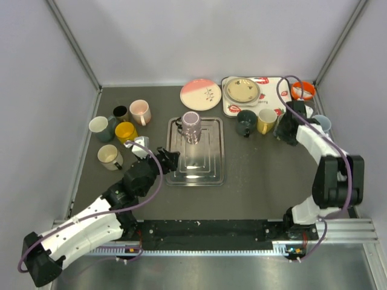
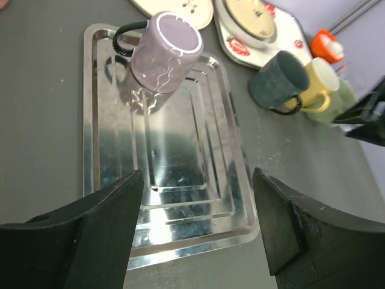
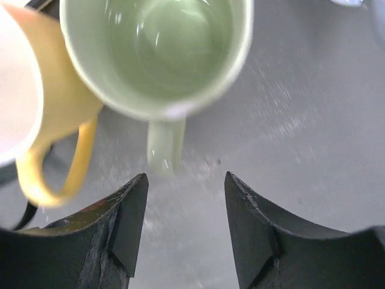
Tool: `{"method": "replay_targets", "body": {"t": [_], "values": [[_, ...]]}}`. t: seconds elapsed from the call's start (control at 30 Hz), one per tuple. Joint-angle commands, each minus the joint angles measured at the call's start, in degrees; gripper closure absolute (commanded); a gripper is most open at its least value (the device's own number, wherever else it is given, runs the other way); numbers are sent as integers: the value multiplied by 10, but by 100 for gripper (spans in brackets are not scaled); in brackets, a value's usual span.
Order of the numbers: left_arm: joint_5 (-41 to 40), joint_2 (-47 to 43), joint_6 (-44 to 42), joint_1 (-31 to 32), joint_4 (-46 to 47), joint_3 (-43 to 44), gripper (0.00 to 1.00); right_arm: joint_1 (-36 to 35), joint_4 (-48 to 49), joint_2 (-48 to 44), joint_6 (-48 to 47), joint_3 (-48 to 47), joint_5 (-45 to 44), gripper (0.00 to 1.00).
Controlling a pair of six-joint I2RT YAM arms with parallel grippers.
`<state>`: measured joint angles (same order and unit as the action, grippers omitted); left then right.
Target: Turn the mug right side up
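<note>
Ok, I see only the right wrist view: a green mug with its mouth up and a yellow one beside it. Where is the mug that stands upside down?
Observer: It is the purple mug, base up, on the metal tray in the middle of the table.
Operator: Is the other arm on it?
Observer: No. The left gripper is open at the near end of the tray, apart from the mug.
Operator: And how is it turned?
Observer: Its black handle points to the left side of the tray, seen from above.

Yellow mug [image 3: 57,78] (blurred) partly off-frame
</note>
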<state>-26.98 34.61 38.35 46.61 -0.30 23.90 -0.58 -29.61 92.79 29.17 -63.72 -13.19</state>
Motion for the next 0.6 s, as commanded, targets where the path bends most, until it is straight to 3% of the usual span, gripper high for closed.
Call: {"method": "replay_targets", "body": {"t": [0.0, 0.13, 0.27, 0.43, 0.57], "values": [[-25, 63, -36, -5, 6, 53, 21, -10, 2, -160, 23, 66, 11, 46], [-38, 176, -139, -13, -38, 155, 22, -106, 8, -282, 9, 154, -5, 46], [-51, 287, -200, -37, -102, 269, 20, -144, 34, -379, 23, 227, 56, 46], [60, 422, -166, -177, -177, 387, 18, -168, 81, -496, 31, 291, 128, 47], [108, 498, -174, -232, -143, 424, 28, -171, 97, -523, 30, 301, 191, 49]]}}
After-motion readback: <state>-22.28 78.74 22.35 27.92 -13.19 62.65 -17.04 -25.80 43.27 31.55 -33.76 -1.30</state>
